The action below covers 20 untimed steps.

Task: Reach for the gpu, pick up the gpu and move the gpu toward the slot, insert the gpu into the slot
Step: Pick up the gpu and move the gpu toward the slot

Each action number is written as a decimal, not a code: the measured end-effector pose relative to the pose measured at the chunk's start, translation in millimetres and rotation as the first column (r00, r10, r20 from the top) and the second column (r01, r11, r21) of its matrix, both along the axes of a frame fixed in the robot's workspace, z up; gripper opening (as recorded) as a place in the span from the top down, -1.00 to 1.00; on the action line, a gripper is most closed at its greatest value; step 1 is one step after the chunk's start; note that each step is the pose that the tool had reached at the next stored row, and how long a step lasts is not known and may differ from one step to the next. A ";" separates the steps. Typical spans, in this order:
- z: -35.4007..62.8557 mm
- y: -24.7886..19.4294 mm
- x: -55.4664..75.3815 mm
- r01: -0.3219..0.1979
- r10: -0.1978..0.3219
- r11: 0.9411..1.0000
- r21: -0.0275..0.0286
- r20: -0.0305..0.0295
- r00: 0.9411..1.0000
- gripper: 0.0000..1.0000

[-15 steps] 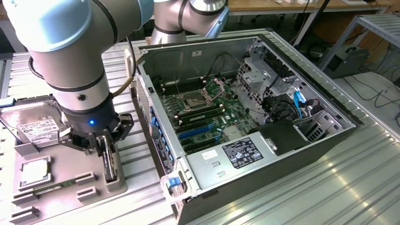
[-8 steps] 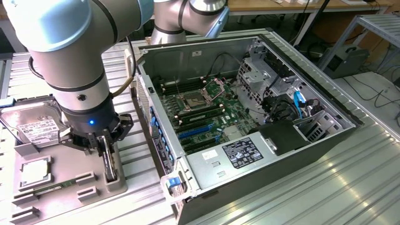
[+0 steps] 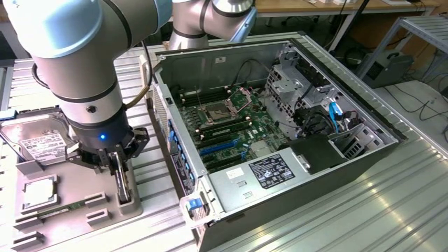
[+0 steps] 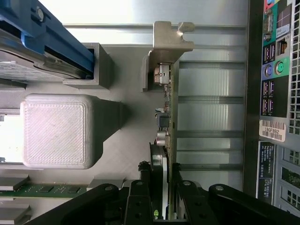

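Observation:
The gpu is a thin dark card standing on edge in a grey holder tray, at the exterior view's left of the open computer case. My gripper points straight down over it. In the wrist view the gpu runs away from the camera to its silver bracket. The gripper has one finger on each face of the card, pressed against it. The card still sits in its holder. The slot is a blue strip on the green motherboard inside the case.
The tray also holds a silver hard drive, a square CPU and a green memory stick. The case's upright walls surround the motherboard. The case's rear port panel stands close beside the gpu.

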<state>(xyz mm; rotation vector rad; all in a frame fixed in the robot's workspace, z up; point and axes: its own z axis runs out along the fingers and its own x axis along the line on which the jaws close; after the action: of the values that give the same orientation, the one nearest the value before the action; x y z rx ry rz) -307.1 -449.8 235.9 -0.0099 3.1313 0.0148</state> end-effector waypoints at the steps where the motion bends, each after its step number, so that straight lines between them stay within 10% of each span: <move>1: 0.0 0.0 0.0 0.000 0.000 1.000 0.000 0.000 1.000 0.47; 20: 29.7 0.0 -0.6 0.000 0.000 1.000 0.000 0.000 1.000 0.47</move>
<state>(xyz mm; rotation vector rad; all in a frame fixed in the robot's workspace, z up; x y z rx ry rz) -307.7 -449.8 265.7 -0.0099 3.1312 0.0155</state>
